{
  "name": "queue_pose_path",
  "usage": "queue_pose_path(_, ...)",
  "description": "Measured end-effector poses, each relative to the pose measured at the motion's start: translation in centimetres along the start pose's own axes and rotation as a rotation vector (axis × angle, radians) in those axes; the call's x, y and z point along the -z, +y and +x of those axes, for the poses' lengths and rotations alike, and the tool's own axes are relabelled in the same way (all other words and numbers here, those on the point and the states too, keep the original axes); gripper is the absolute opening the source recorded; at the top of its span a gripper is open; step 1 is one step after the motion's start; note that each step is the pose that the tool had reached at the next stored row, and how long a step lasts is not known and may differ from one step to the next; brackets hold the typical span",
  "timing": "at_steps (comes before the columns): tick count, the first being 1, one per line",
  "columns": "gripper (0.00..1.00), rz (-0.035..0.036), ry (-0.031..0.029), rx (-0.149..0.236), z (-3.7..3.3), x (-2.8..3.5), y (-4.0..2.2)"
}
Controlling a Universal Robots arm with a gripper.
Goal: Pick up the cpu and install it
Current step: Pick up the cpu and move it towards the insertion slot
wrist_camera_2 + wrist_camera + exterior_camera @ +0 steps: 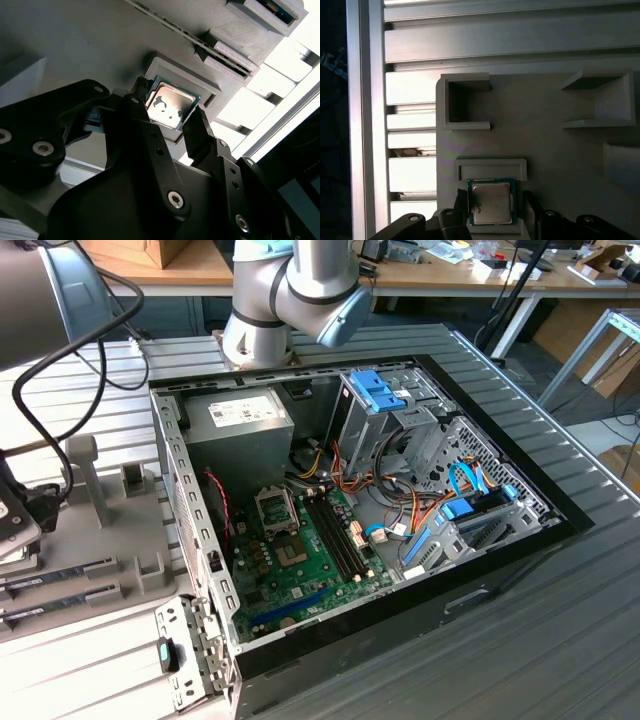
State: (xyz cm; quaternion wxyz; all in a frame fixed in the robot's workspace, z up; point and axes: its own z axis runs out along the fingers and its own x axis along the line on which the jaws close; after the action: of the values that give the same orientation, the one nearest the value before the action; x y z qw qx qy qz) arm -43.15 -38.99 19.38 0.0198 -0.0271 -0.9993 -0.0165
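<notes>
The cpu (491, 202), a small square chip with a silver top and green rim, lies flat in a shallow pocket of the grey holder tray (545, 150). In both wrist views my gripper (495, 202) is just above it, open, with one black fingertip (461, 201) close against one edge and the other fingertip (530, 201) a little off the opposite edge. The second wrist view shows the cpu (170, 104) between the same fingers of the gripper (169, 114). The motherboard's socket frame (275, 508) sits in the open computer case.
The open case (350, 490) holds a grey power supply box (240, 430), drive cages and cables. In the exterior view, the grey holder tray (100, 530) stands at the case's left with memory sticks (60, 578) in slots. Upright tray blocks (465, 102) rise near the cpu pocket.
</notes>
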Motion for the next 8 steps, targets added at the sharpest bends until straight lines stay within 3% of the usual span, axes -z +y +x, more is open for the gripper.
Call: queue_pose_path(8, 0.56, 0.0011, 0.0008, 0.031, -0.01, -0.21, 0.07)
